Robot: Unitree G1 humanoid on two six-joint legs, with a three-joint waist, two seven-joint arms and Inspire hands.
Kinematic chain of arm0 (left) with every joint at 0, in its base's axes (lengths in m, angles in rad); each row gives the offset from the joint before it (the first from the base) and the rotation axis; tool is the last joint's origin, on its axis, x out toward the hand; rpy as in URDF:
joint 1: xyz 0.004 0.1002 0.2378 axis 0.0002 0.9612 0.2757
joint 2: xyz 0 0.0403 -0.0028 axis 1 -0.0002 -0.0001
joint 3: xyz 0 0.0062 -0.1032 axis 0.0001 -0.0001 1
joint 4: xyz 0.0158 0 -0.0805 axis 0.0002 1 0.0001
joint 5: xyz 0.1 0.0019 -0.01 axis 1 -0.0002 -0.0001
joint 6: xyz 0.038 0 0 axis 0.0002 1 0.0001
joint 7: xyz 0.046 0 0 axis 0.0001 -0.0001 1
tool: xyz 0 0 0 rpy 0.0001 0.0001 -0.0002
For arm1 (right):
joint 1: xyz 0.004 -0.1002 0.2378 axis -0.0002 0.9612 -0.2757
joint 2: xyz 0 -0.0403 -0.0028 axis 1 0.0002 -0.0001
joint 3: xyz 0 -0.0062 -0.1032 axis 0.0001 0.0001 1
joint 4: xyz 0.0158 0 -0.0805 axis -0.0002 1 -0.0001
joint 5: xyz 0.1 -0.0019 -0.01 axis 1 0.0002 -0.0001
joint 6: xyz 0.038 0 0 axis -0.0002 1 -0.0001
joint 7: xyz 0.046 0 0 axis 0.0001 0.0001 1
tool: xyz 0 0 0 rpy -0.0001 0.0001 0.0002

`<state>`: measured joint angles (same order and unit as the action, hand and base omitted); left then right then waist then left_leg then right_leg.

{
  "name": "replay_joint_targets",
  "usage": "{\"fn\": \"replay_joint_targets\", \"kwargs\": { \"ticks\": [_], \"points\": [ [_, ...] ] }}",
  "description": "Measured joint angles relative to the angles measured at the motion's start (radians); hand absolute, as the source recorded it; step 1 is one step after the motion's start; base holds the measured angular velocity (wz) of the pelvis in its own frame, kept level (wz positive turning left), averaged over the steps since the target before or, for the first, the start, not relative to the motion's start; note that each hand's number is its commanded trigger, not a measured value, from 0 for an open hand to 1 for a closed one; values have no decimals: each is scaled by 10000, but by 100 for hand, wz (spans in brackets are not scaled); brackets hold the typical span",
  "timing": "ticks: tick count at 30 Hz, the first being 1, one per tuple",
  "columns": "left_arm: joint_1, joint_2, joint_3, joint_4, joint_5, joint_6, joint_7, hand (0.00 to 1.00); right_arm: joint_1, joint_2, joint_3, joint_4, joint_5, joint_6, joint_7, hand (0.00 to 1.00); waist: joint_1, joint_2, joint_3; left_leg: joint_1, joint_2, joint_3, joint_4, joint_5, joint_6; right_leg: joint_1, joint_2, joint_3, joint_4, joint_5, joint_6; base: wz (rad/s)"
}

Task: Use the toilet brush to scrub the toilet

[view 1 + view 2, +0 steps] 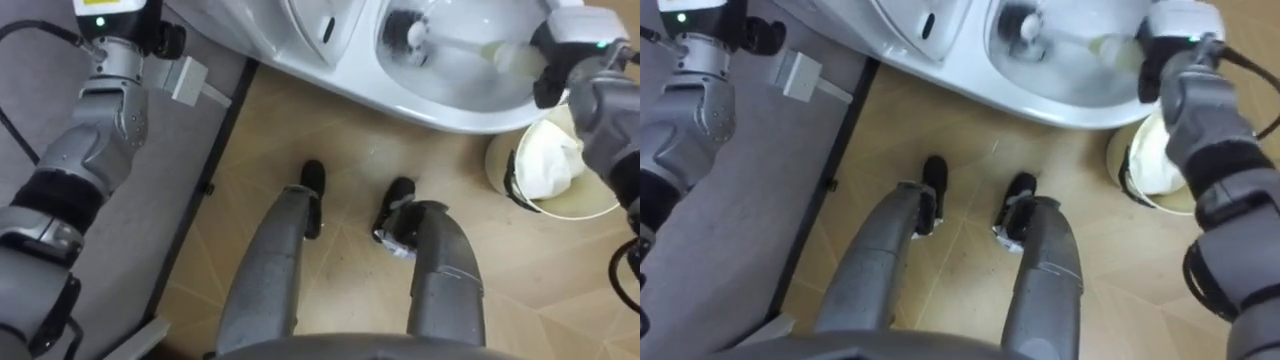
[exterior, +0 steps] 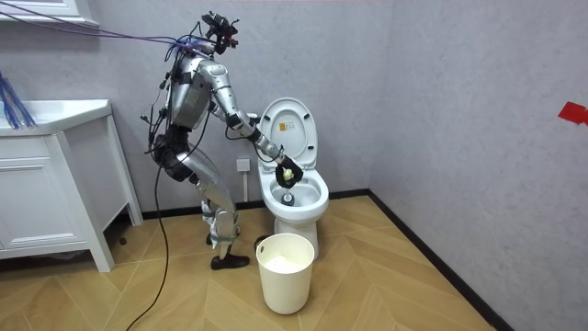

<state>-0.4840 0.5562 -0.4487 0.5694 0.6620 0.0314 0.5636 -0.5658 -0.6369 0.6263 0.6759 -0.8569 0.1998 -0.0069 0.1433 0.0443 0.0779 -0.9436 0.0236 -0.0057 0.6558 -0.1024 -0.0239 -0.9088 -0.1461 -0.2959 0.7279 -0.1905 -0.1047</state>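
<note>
Brush (image 1: 455, 44) grasped in right hand (image 1: 568, 55), fingers clenched round the yellowish grip end, above the bowl's right rim. Handle is slim, pale and plastic-looking, slanting down across the bowl. Head is dark, round and bristly, low inside the bowl. Cannot tell whether the bristles touch the porcelain.

Toilet (image 1: 440, 112): white, glossy, smooth oval bowl. In the room view the seat and lid stand raised against the grey wall (image 2: 459, 92).

Bin (image 2: 285, 280): cream, round, smooth-sided, with a white liner bunched inside. It sits on the floor just beside the toilet base, below the right forearm in the eye views.

Floor (image 1: 330, 130): tan wood-look planks in a herringbone pattern. Dark baseboard (image 1: 215, 140) runs along the foot of the wall. A white rectangular outlet (image 1: 190, 82) sits on the wall above it.

Left hand (image 1: 110, 14) is at the eye view's upper left, by the wall; cannot tell its state.

Robot stands bent forward over the bowl, both feet on the planks. White panelled cabinet (image 2: 37, 202) at the room view's left, well apart.
</note>
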Motion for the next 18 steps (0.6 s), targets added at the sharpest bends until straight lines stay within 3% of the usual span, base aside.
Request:
{"fn": "replay_joint_targets", "kwargs": {
  "ticks": [3, 6, 9, 12, 14, 18],
  "points": [
    [351, 27, 145, -35, -46, -112, -24, 0, 695, -279, -22, -1512, -1035, 316, 524, 100, -2, 93, -65, 159, 159, -17, -18, -111, -42, 278, 156, -83, -244, 3, -24, -7],
    [862, 56, 308, -220, -50, -99, -140, 0, 1416, -302, -36, -2671, -2072, 602, 1026, 100, -48, 105, -134, 487, 204, -5, -30, -279, -87, 599, 233, -53, -353, -29, -68, -13],
    [1225, 52, 336, -344, -44, -170, -332, 0, 2198, -360, -327, -3114, -2463, 627, 1342, 100, -124, 113, -240, 875, 195, -20, -16, -416, -33, 1006, 239, -48, -356, -127, -72, 4],
    [1586, 54, 358, -336, -57, -341, -549, 0, 2957, -336, -642, -3379, -2507, 541, 1446, 100, -208, 75, -280, 1418, 173, -4, -120, -566, -23, 1546, 233, -34, -446, -282, 5, 0],
    [2028, 54, 541, -343, -104, -541, -750, 0, 3480, -305, -797, -3386, -2460, 339, 1541, 100, -275, -110, -390, 1957, 173, 136, -344, -657, 2, 2005, 190, 0, -571, -389, 48, -2],
    [2660, 50, 799, -442, -216, -889, -1144, 0, 4225, -219, -1131, -3368, -2608, -59, 1601, 100, -316, -368, -494, 2818, 172, 174, -640, -810, -17, 2830, 262, 60, -855, -539, 170, 0]
  ]
}}
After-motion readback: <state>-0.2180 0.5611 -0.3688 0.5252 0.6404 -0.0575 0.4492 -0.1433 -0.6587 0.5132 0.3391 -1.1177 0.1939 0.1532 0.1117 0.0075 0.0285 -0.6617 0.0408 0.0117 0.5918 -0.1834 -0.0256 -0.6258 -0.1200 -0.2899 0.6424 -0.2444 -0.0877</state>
